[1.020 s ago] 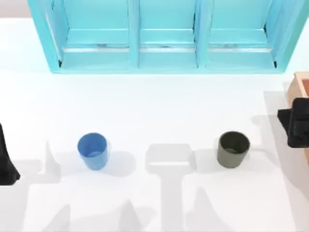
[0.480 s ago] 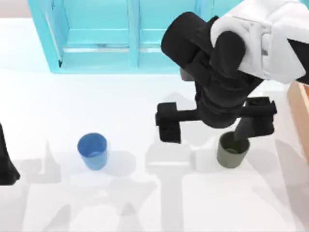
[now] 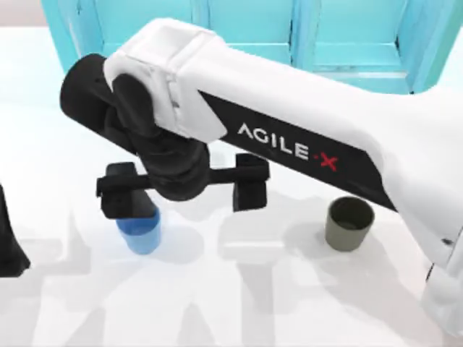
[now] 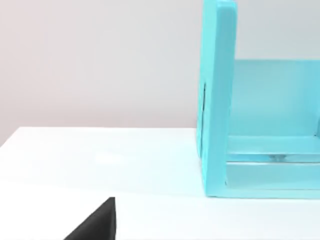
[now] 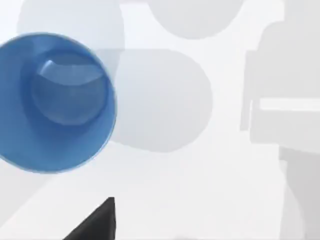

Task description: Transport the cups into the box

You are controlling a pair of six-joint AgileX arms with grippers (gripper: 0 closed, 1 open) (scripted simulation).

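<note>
While my left arm [image 3: 9, 238] sits parked at the table's left edge, its grip hidden so I cannot tell its state, my right gripper [image 3: 181, 194] hangs spread wide and empty over the blue cup [image 3: 141, 233], one finger [image 3: 119, 199] overlapping its rim. Right of it the white table [image 3: 239, 303] lies bare. The olive cup [image 3: 349, 224] stands upright, well apart.

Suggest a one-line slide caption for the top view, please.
Right arm stretched across the table, its gripper open over the blue cup; olive-grey cup standing alone; left arm parked at the table's left edge.
</note>
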